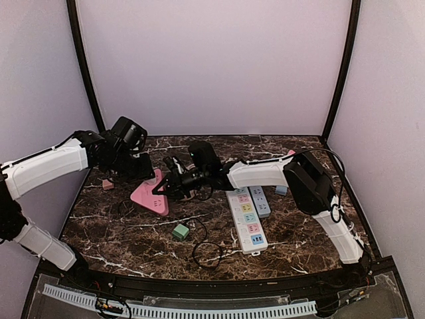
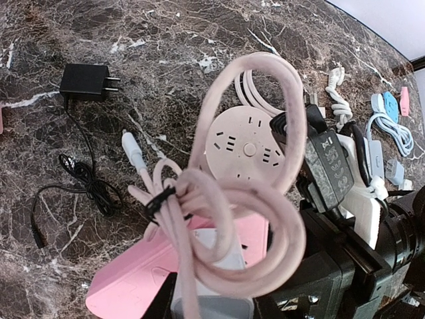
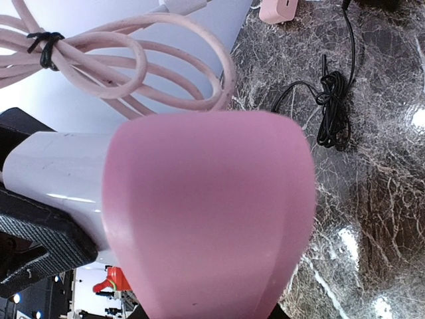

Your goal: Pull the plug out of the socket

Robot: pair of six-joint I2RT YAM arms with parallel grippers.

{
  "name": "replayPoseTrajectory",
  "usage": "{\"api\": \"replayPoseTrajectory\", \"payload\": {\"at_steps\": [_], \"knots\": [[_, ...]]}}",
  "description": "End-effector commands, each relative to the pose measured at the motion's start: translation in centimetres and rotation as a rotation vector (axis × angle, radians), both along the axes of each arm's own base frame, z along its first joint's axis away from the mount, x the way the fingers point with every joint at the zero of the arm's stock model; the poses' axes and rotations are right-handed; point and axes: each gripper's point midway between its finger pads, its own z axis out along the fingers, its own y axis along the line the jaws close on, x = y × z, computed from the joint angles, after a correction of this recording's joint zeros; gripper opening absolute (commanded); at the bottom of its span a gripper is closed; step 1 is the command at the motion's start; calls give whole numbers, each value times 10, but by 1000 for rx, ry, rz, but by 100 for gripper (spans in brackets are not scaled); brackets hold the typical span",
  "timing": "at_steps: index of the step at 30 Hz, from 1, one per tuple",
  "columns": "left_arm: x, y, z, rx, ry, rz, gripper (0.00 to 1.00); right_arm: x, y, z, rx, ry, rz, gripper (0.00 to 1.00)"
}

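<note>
Plug (image 3: 60,169) in white, and we find it seated in the pink socket (image 1: 147,198) at the left middle of the counter (image 1: 119,239). The left claw (image 1: 143,174) is right on it. In the right wrist view we see black ribbed pads above and below the white body, so that claw is narrow and clamped on the plug.

Over on the other side, the right claw (image 1: 174,181) sits against the socket's right edge. Pink plastic fills its camera and, as far as we can tell, it is pinched on the socket's corner.

Now the arms. We watch the left arm (image 1: 50,166) sweep in from the left edge, bent and angled down onto the socket's far end. The right arm (image 1: 259,173) folds at the elbow on the right and stretches level across the counter toward the left.

As for the plug, its long axis runs straight out of the socket and into the left claw. Its pink cable (image 2: 199,189), tied in loops, rises off the end nearest that claw.
</note>
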Motion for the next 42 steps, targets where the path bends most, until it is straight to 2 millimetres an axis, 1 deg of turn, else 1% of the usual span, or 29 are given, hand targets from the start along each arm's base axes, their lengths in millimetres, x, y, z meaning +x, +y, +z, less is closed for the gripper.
{"api": "replayPoseTrajectory", "payload": {"at_steps": [1,7,12,16,18,19,20,21,22,24,28,30,32,36,37,38,39,40,42], "knots": [[-17,5,5,45,10,-44,0,22,-13,-20,-93,44,-99,0],[-19,7,-9,91,60,-39,0,16,-11,-25,-94,54,-81,0],[-17,0,-18,92,94,-52,0,13,-11,-25,-86,55,-66,0],[-18,-2,-26,93,123,-53,0,11,-13,-32,-98,65,-64,2],[-17,-5,-21,67,101,-53,0,12,-14,-35,-104,73,-69,1],[-18,-5,-17,49,84,-55,0,13,-14,-37,-106,79,-70,0],[-15,-8,-12,26,56,-58,0,13,-15,-38,-105,86,-71,0],[-18,-8,-7,2,36,-64,0,14,-15,-37,-101,89,-71,0],[-14,-12,0,-29,-2,-69,0,14,-15,-36,-97,88,-70,0],[-16,-14,7,-65,-33,-77,0,14,-14,-34,-92,82,-69,0],[-21,-14,6,-75,-21,-87,0,15,-14,-28,-76,66,-65,0],[-25,-19,4,-108,-8,-108,0,15,-14,-25,-61,63,-62,0],[-27,-20,2,-128,-10,-113,0,16,-15,-21,-53,53,-63,0],[-28,-9,1,-80,2,-86,0,18,-17,-13,-49,23,-73,0],[-29,-4,0,-51,9,-76,0,18,-17,-12,-47,20,-72,0],[-24,1,2,-19,-3,-59,0,17,-16,-11,-45,21,-70,0],[-28,8,-2,18,24,-48,0,17,-16,-10,-39,21,-68,0],[-26,10,0,40,26,-40,0,17,-16,-8,-32,19,-65,0],[-28,11,0,52,36,-51,0,16,-15,-5,-23,15,-61,0]]}}
